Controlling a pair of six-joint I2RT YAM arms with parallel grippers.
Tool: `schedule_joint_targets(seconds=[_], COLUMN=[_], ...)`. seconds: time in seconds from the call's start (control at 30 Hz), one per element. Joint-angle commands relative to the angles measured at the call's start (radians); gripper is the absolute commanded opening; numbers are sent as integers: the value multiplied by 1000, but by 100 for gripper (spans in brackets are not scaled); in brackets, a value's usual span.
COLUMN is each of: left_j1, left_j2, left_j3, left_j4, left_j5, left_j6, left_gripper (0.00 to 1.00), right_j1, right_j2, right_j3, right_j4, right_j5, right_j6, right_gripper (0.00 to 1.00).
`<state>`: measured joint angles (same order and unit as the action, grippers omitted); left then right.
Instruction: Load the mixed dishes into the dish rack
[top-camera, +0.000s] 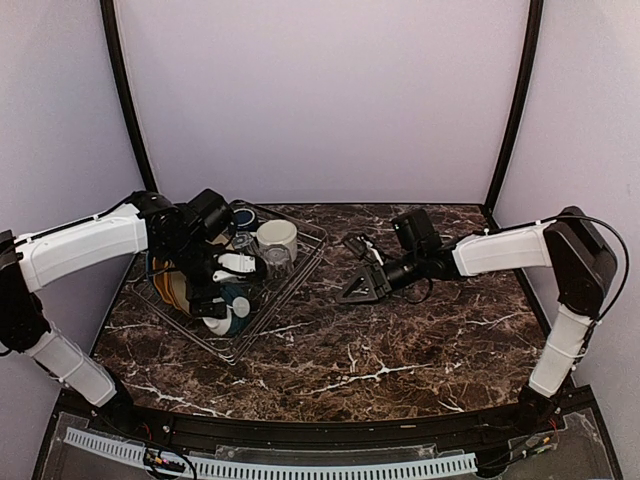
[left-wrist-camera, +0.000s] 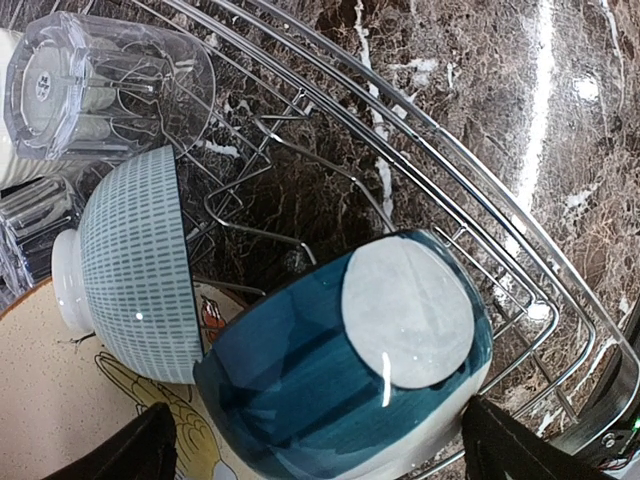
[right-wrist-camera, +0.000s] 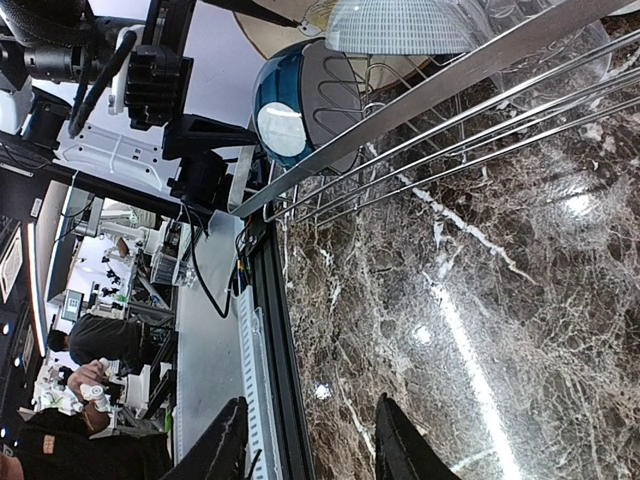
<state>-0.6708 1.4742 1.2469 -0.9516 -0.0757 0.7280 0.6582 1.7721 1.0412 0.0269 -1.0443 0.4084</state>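
The silver wire dish rack (top-camera: 303, 262) lies left of centre on the marble table. In it a dark blue mug (left-wrist-camera: 290, 390) stands upside down, pale base up. My left gripper (left-wrist-camera: 320, 458) hangs over this mug, open, one finger on each side of it. Beside the mug a pale-teal bowl (left-wrist-camera: 140, 260) leans on its side over a cream leaf-patterned plate (left-wrist-camera: 50, 400). A clear ribbed glass (left-wrist-camera: 110, 85) and a cream mug (top-camera: 277, 240) sit farther back in the rack. My right gripper (top-camera: 362, 285) is open and empty, low over bare table right of the rack.
The rack's wire rim (right-wrist-camera: 420, 90) runs across the top of the right wrist view, with the blue mug (right-wrist-camera: 285, 110) behind it. Brown marble table (top-camera: 400, 340) stretches to the right. Black posts and lilac walls close in the back and sides.
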Motion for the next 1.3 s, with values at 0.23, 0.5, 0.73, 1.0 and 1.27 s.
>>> schedule_joint_targets(seconds=[0.23,0.5,0.73,1.0,1.27], left_j1=[30,33,33,33,34], left_j2=[17,-31,-28,-72,-154], left_j3=[38,35,32,51,64], left_j4=[103,99,75,92,260], left_j5=[-49,-1,68,180,156], left_j6=[-13,-1,2,-17,-193], left_gripper=[99,99,99,99,99], right_j1=[1,2,2,1,-13], right_j2=[30,27,34,18,-107], right_j3=[-13,-6,6,14,116], right_j4=[36,22,8,-34,-296], right_j5=[-11,-5,-4,10,272], right_j6=[17,13,9,-14,-145], right_gripper=[41,41,41,41,49])
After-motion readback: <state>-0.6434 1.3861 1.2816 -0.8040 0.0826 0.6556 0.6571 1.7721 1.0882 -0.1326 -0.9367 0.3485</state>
